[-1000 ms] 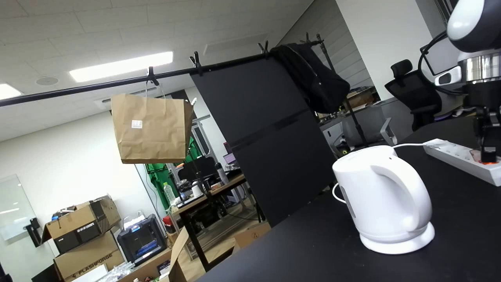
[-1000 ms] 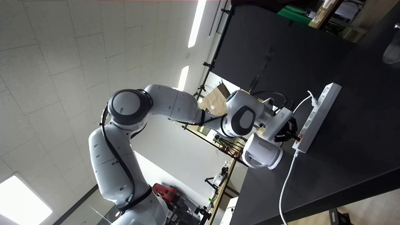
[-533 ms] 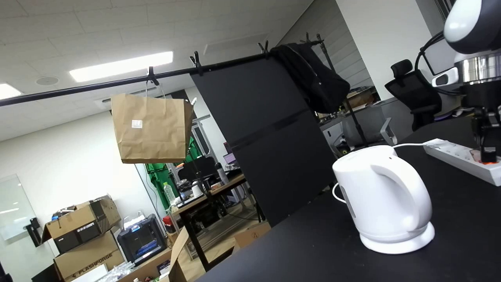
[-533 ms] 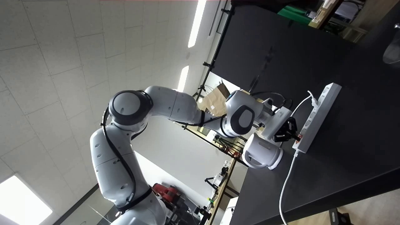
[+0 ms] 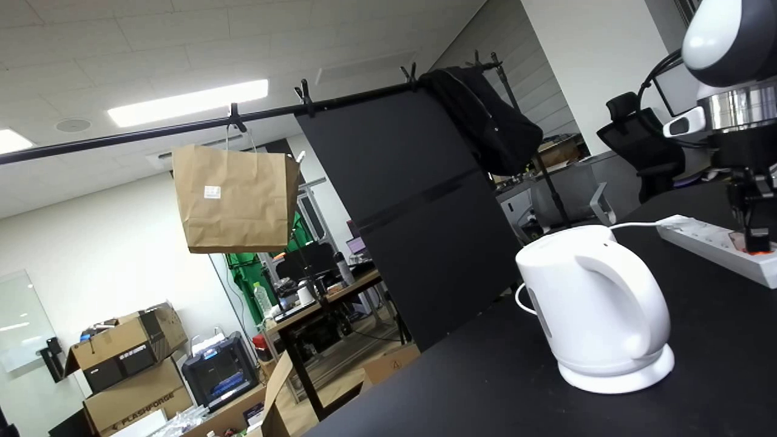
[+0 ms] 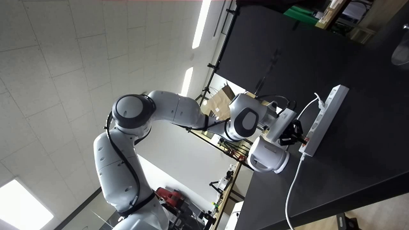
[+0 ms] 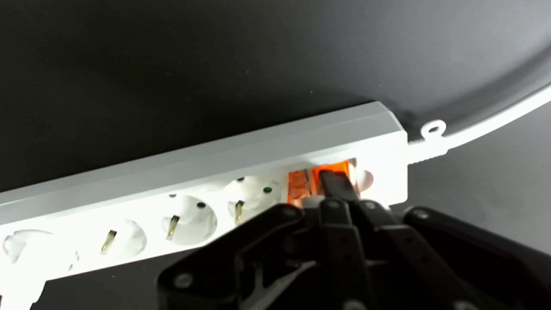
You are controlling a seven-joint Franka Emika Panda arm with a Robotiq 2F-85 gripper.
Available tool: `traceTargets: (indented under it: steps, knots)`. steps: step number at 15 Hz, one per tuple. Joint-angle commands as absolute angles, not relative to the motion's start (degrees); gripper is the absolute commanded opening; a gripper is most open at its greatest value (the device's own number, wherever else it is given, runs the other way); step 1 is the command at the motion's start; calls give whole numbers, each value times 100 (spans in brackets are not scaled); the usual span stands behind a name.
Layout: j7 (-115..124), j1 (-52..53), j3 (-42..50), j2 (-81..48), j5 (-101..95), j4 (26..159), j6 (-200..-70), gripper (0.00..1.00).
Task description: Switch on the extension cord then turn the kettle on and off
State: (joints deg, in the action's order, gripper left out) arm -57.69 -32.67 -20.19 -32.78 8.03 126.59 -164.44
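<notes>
- Tool [image 7: 338, 186] is pinched together, nothing in it, sitting right on the orange switch [image 7: 333, 166] of the strip [image 7: 193, 185].
- So I'd call it step one, powering the strip. Looks lit, but the tool covers part of the switch, can't swear.
- Next: lift straight off, then over to the kettle [image 5: 592, 315], upright on the tabletop [image 5: 498, 370] nearby.

White kettle [image 5: 586, 309] upright on its round base [image 5: 613, 383], black worktop [image 5: 485, 388]; handle [image 5: 647, 297] on the right side. Extension cord [image 5: 716, 246] beyond it, apart, right end cut off by frame. Hand [image 5: 758, 244] closed, pointing down at bright orange switch [image 5: 756, 252]. Background left: paper bag [image 5: 234, 200], hung from black bar [image 5: 152, 133].
</notes>
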Motion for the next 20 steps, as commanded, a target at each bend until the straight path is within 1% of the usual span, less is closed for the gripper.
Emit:
traceTargets:
  steps: [1,6,9,15,17,20]
  knots:
    - [-5886,-3277,-2093,-2895,931,12905,-16390,0]
    - [-5991,-3212,-2229,-2447,1025,13176,-16455,0]
    - [-5944,-2975,-2106,-2071,1038,13350,-16376,0]
    - [-5651,-1962,-1276,-1488,649,13523,-15934,0]
    - [-5368,-1465,-837,-1322,207,13565,-15782,0]
    - [-5015,-926,-485,-1163,-438,13579,-15661,0]
